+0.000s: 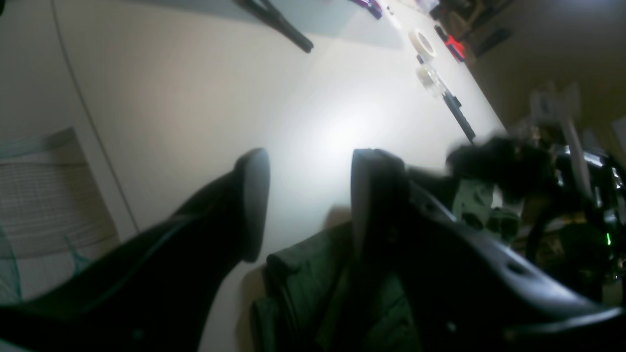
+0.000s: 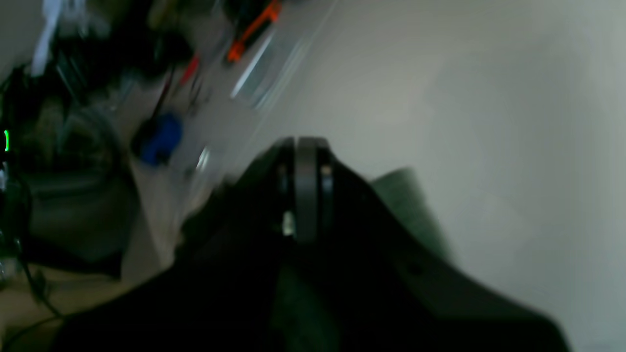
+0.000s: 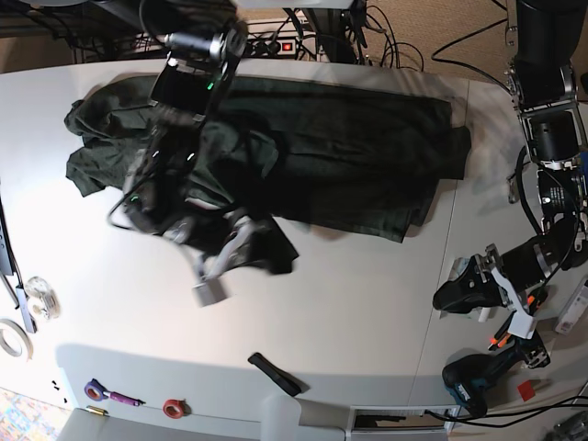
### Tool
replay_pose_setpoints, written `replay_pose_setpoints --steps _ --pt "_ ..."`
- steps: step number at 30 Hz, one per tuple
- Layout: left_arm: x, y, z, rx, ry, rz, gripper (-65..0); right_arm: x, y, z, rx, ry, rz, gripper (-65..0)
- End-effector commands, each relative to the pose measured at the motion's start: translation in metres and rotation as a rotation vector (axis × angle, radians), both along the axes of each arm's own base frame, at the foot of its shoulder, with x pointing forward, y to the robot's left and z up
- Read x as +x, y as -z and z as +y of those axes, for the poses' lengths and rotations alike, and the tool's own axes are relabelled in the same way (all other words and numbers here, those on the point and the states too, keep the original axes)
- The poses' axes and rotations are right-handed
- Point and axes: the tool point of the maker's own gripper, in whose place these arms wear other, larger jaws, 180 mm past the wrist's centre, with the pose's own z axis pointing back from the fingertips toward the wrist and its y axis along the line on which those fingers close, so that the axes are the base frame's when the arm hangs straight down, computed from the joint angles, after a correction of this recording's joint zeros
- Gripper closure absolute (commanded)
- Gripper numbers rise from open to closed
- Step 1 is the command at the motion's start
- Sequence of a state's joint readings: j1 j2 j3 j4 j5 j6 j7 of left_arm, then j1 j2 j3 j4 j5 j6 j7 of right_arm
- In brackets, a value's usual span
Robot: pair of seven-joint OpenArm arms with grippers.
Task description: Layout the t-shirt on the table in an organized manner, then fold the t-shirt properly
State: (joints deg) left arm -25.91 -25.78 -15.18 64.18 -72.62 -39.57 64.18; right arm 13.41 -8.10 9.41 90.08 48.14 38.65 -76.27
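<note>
The dark green t-shirt (image 3: 367,156) lies on the white desk (image 3: 349,303) along the edge at the top of the base view. It reaches from near that edge's left corner most of the way towards the right one. Its right part is spread fairly flat, while its left part is rumpled and bunched under the right arm. The right pincer (image 3: 213,280) is in the air over the desk. In the blurred right wrist view its fingers (image 2: 303,195) are pressed together, with green cloth (image 2: 406,205) showing beside and beneath them. It appears to be holding nothing. The left pincer (image 3: 447,299) is near the desk's right edge and, in the base view, apart from the shirt. In its own wrist view it (image 1: 310,176) is partly open over bare desk, with green cloth (image 1: 303,283) low beside one finger. Whether they touch cannot be told. Two rolls of tape (image 3: 37,296) lie at the left edge, and a flat black strip (image 3: 274,374) lies near the bottom edge.
</note>
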Motion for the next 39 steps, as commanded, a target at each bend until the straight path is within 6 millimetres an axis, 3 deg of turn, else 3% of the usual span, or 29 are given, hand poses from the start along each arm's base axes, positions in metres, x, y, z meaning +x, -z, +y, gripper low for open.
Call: replay_pose_setpoints --steps 1,5,9,14,19,20,23,24,26,29,31,35,39 --pt "0.010 -0.027 0.006 -0.019 -0.017 -0.078 -28.3 0.004 -0.030 0.013 0.039 -0.026 -0.102 0.0" --pt "0.010 -0.027 0.006 -0.020 -0.017 -0.079 -28.3 -0.030 -0.034 0.077 0.034 -0.214 -0.152 0.0" --pt "0.010 -0.027 0.007 -0.019 -0.018 -0.079 -28.3 -0.048 -0.025 0.118 -0.075 -0.320 -0.219 0.0" --pt "0.010 -0.027 0.007 -0.017 -0.018 -0.078 -28.3 -0.058 -0.022 0.144 -0.133 -0.352 -0.279 0.0" --pt "0.010 -0.027 0.007 -0.017 -0.018 -0.078 -28.4 -0.064 -0.012 0.151 -0.198 -0.373 -0.281 0.0" --pt "0.010 -0.027 0.007 -0.017 -0.018 -0.078 -28.4 -0.063 -0.011 0.151 -0.202 -0.372 -0.281 -2.6" --pt "0.010 -0.027 0.007 -0.017 -0.018 -0.078 -28.4 -0.062 -0.012 0.152 -0.190 -0.366 -0.287 -27.7" --pt "0.010 -0.027 0.007 -0.017 -0.019 -0.079 -28.4 -0.061 -0.014 0.153 -0.181 -0.362 -0.293 -31.0" --pt "0.010 -0.027 0.008 -0.016 -0.019 -0.079 -28.4 -0.058 -0.021 0.154 -0.148 -0.344 -0.315 -31.1" --pt "0.010 -0.027 0.011 -0.008 -0.022 -0.078 -28.4 -0.046 -0.030 0.149 -0.158 -0.319 -0.349 -31.1" --pt "0.009 -0.028 0.020 0.013 -0.031 -0.078 -28.4 -0.031 -0.034 0.133 -0.216 -0.275 -0.367 -31.1" --pt "0.000 -0.028 0.046 0.087 -0.024 -0.046 -28.4 0.002 -0.064 0.079 -0.202 -0.088 -0.394 -31.1" --pt "-0.030 -0.018 0.057 0.124 0.072 0.068 -31.2 0.022 -0.086 0.021 -0.138 0.087 -0.387 -31.1"
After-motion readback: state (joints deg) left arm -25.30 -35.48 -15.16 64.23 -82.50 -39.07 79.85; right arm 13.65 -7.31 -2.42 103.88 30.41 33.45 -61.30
